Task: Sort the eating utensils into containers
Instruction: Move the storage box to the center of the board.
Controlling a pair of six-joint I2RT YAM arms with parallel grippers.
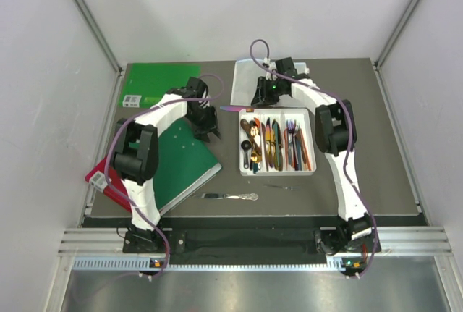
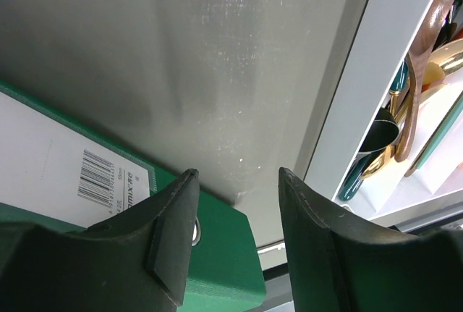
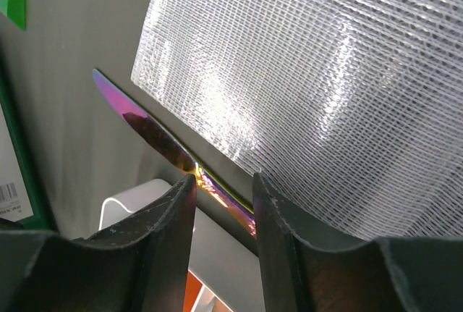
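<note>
Iridescent knife (image 3: 145, 127) lying just off the upper-left corner of the tray (image 1: 278, 174)!
Right pincer (image 3: 223, 185) part open over it, tip poking left; left pincer (image 2: 237, 182) spread apart, empty, low over the bench (image 2: 181, 73) between green book (image 2: 221, 272) and tray.

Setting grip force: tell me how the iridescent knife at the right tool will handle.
The iridescent knife looks like thin, straight metal, so it is probably stiff and light. Its glossy finish suggests it may slip or pivot in the right tool, which does not grip it yet.
</note>
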